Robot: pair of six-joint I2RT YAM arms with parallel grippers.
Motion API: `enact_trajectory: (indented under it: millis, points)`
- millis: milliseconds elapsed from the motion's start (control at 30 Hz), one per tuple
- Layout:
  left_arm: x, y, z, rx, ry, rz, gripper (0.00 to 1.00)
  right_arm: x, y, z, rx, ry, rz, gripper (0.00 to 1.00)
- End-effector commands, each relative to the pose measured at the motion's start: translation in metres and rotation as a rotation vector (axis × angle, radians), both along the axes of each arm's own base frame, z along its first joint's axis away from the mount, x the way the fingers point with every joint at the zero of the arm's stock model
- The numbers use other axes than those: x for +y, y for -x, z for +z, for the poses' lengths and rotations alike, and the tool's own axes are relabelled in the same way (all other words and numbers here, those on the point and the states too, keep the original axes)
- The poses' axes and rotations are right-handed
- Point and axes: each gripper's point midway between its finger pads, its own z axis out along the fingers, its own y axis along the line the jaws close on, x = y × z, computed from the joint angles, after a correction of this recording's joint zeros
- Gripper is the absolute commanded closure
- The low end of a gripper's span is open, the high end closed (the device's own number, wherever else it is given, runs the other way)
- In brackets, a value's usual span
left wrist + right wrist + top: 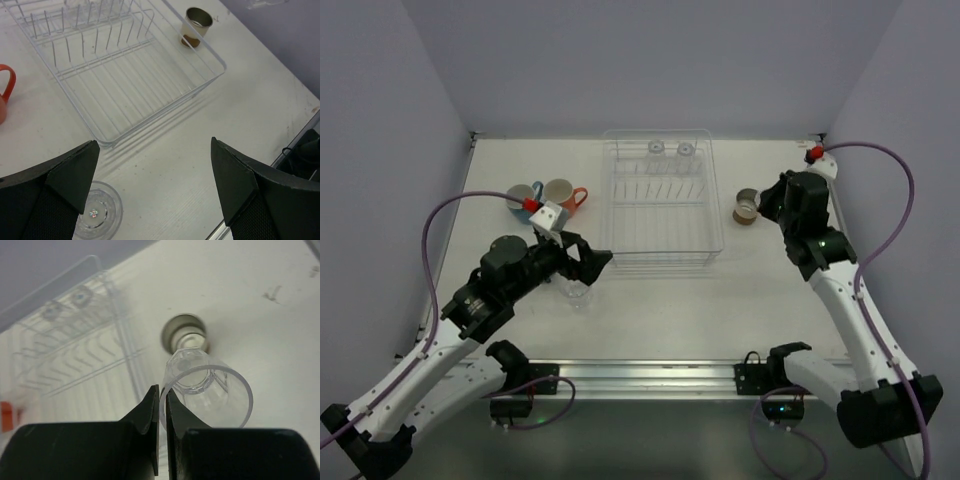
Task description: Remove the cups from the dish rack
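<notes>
The right gripper (pixel 161 395) is pinched shut on the rim of a clear tumbler (pixel 202 382), one finger on each side of the wall, so the glass hangs tilted with its open mouth facing the wrist camera. It is held just off the right-hand side of the dish rack (pixel 660 215). The brown cup (pixel 748 207) stands on the table directly beyond and below it, close to the rack's right wall but apart from it. Two more clear tumblers (pixel 656 148) (pixel 686 150) sit side by side at the far end of the rack, among the prongs. Left of the rack, a blue mug (pixel 525 193) and an orange mug (pixel 563 193) stand next to each other on the table. The left gripper (pixel 155 145) is spread wide and holds nothing. It hovers near the rack's near left corner, and a lone tumbler (pixel 97 215) stands upright on the table just under its left finger. The right arm reaches up the table's right side with its wrist turned in toward the rack. The left arm stretches in from the near left, its gripper pointing right toward the rack.
</notes>
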Motion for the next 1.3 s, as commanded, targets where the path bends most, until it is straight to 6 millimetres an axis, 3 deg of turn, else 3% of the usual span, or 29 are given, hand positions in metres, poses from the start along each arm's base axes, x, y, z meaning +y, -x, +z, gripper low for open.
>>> enact_trajectory:
  millis: [0, 133, 333, 533, 767, 1067, 1200, 1267]
  points:
    - [-0.003, 0.006, -0.015, 0.002, -0.071, -0.065, 0.00, -0.061, -0.002, -0.045, 0.246, 0.218, -0.164, 1.00]
    - [-0.006, 0.015, -0.010, -0.024, -0.069, -0.083, 0.00, -0.082, -0.007, -0.082, 0.378, 0.228, -0.201, 1.00]
    - [-0.005, 0.022, -0.009, -0.038, -0.070, -0.074, 0.00, -0.075, -0.023, -0.146, 0.511, 0.150, -0.149, 1.00]
    - [-0.004, 0.022, -0.008, -0.040, -0.069, -0.070, 0.00, -0.069, -0.036, -0.180, 0.590, 0.122, -0.109, 1.00]
    - [-0.006, 0.020, -0.014, -0.024, -0.082, -0.073, 0.00, -0.068, -0.029, -0.187, 0.605, 0.124, -0.097, 0.98]
    - [-0.006, 0.014, -0.023, 0.006, -0.107, -0.060, 0.00, -0.069, -0.024, -0.185, 0.607, 0.138, -0.094, 0.67]
    - [-0.004, 0.006, -0.022, 0.008, -0.109, -0.031, 0.00, -0.065, -0.025, -0.165, 0.545, 0.116, -0.081, 0.54]
    - [-0.006, 0.002, -0.023, 0.017, -0.108, -0.025, 0.00, -0.060, -0.026, -0.136, 0.455, 0.092, -0.068, 0.43]
